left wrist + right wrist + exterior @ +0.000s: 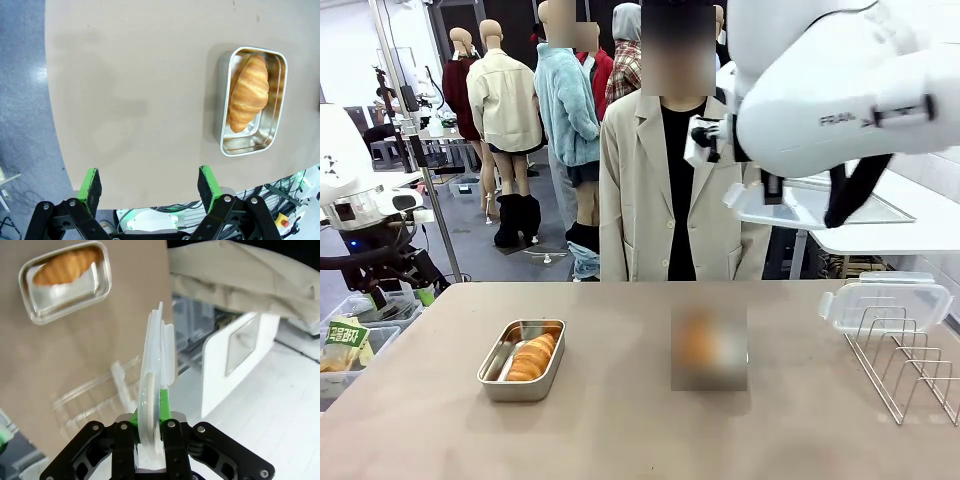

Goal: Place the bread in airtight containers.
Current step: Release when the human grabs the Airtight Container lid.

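While the left end effector (149,184) stands wide apart, empty, at frame bottom, the right end effector (150,412) is clamped on a clear lid (156,360) held edge-on. One croissant (532,357) lies inside an uncovered steel container (518,390), lower left on the counter (620,430).

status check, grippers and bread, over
Left gripper open, empty. Right gripper shut on clear lid. One croissant in open steel box. Wire rack, second lid far right.
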Robot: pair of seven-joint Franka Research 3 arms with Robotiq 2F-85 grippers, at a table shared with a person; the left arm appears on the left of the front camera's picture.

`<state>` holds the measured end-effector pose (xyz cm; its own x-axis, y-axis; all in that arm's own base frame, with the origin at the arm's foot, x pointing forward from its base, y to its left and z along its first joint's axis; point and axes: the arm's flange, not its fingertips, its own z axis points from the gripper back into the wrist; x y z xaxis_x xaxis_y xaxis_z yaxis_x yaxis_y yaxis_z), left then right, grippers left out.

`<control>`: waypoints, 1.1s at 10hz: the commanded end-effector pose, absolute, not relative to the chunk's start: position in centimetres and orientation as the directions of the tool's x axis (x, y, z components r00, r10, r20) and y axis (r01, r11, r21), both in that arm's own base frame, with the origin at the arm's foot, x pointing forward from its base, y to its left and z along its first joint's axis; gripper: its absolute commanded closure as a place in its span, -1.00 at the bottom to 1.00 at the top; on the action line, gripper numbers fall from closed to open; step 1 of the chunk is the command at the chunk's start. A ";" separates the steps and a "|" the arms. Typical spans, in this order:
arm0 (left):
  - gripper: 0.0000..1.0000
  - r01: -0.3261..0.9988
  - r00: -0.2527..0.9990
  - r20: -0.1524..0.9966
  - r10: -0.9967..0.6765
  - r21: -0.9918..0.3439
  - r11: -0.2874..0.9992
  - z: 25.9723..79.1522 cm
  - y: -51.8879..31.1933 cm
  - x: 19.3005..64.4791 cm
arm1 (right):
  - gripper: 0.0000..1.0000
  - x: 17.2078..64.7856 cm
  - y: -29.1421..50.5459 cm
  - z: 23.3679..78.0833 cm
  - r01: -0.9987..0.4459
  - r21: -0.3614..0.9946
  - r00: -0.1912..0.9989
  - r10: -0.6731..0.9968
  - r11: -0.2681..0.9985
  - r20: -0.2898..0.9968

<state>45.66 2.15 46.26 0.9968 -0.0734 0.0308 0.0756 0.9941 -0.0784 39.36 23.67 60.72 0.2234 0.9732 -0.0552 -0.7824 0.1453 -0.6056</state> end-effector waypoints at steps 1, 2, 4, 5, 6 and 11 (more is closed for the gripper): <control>-1.00 0.075 0.997 0.031 -0.072 -0.071 0.995 46.5 2.2 45.8 | 1.00 43.5 25.9 60.4 -0.783 -0.605 0.226 0.972 0.142 -0.064; -1.00 0.075 0.997 0.031 -0.072 -0.071 0.995 46.5 2.2 45.8 | 1.00 44.8 26.8 60.3 -0.812 -0.571 0.213 0.972 0.121 -0.098; -1.00 0.075 0.997 0.031 -0.072 -0.071 0.995 46.5 2.2 45.8 | 1.00 46.6 27.7 60.5 -0.826 -0.550 0.218 0.970 0.124 -0.108; -1.00 0.075 0.997 0.031 -0.072 -0.071 0.995 46.5 2.2 45.8 | 1.00 47.3 27.9 60.5 -0.826 -0.547 0.234 0.965 0.134 -0.117; -1.00 0.075 0.997 0.031 -0.072 -0.071 0.995 46.5 2.2 45.8 | 1.00 47.8 27.9 60.5 -0.829 -0.542 0.237 0.964 0.137 -0.118; -1.00 0.075 0.997 0.031 -0.072 -0.071 0.995 46.5 2.2 45.8 | 1.00 48.4 27.5 60.5 -0.845 -0.518 0.237 0.961 0.131 -0.145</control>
